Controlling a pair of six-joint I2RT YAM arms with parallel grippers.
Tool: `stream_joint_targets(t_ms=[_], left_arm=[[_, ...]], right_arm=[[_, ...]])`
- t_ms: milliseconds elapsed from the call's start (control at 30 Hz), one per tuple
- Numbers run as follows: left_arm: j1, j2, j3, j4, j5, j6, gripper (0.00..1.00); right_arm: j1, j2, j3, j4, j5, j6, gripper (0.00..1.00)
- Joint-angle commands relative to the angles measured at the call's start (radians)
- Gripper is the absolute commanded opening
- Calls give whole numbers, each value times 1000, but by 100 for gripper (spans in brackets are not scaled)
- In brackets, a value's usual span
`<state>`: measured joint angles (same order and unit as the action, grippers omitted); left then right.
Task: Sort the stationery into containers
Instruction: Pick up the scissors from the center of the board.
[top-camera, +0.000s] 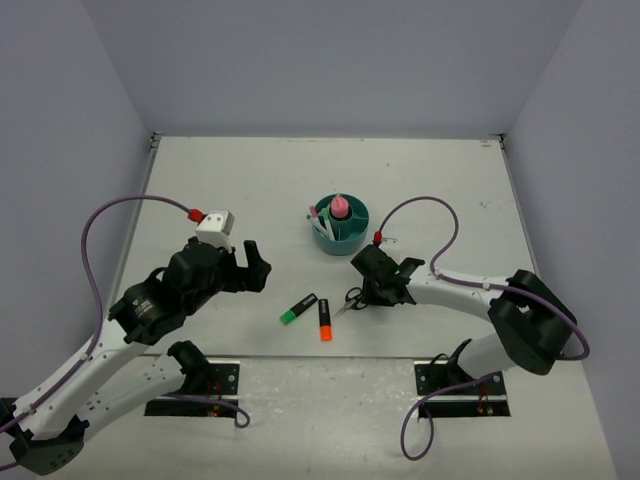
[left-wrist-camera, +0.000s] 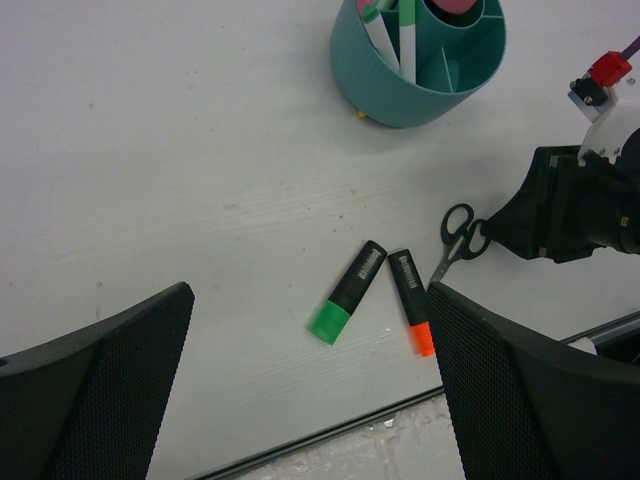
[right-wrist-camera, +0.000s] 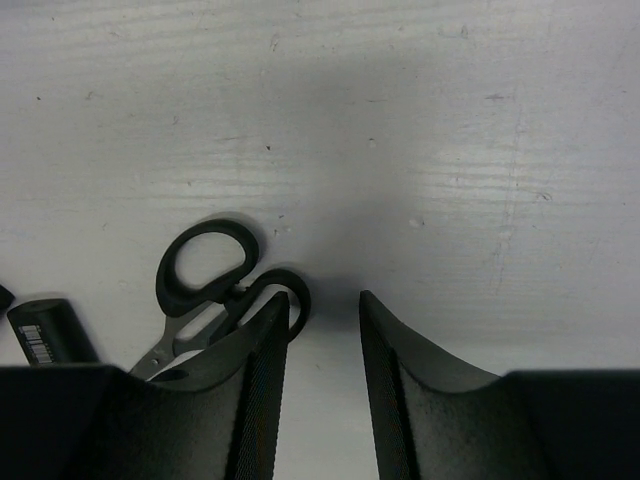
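The small black-handled scissors (top-camera: 352, 297) (right-wrist-camera: 205, 265) lie on the table in front of the teal organizer (top-camera: 330, 243) (left-wrist-camera: 400, 95). My right gripper (top-camera: 369, 292) (right-wrist-camera: 322, 297) is down at the scissors' handles, open with a narrow gap. Its left finger lies over the scissors, and only the edge of one handle loop reaches into the gap. A green highlighter (top-camera: 298, 309) (left-wrist-camera: 348, 293) and an orange highlighter (top-camera: 324, 319) (left-wrist-camera: 411, 301) lie side by side just left of the scissors. My left gripper (top-camera: 255, 270) (left-wrist-camera: 310, 290) hovers wide open and empty, left of the highlighters.
The organizer holds a pink-capped glue stick (top-camera: 340, 207) in its central well and white and green pens (left-wrist-camera: 392, 30) in a side compartment. The table's near edge (left-wrist-camera: 330, 435) runs close below the highlighters. Grey walls enclose the table on three sides.
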<state>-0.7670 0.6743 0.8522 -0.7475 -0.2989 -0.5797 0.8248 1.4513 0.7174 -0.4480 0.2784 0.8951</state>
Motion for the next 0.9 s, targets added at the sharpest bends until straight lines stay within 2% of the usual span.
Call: stream_joint_targets(t_ms=[0,33,100,167,267,467,667,867], left_arm=[[0,-10,-5,-4,1,32,100],[0,-11,-5,-4,1,32,100],[0,-16,-5,-6,0,32,100],[0,-20,-6,-7,-1,30,100],[0,-22,-5,-6,-2,30,100],[0,-6,-5,-5,1,30,100],[0,-7,-5,-7,-2,30,100],[0,-9,-7,-4,0,30,100]], right_arm=[[5,84,30,-9,19,-1,36],[5,100,35,-9,19,-2,36],[5,128,45,-5,21,-6,27],[6,168,61,-11,29,-7,15],[8,166,68,-31,45,0,7],[9,77,107,-94,99,-1,1],[11,-36,138,-152,166,-3,0],[8,-271,127,-216,291,-9,0]])
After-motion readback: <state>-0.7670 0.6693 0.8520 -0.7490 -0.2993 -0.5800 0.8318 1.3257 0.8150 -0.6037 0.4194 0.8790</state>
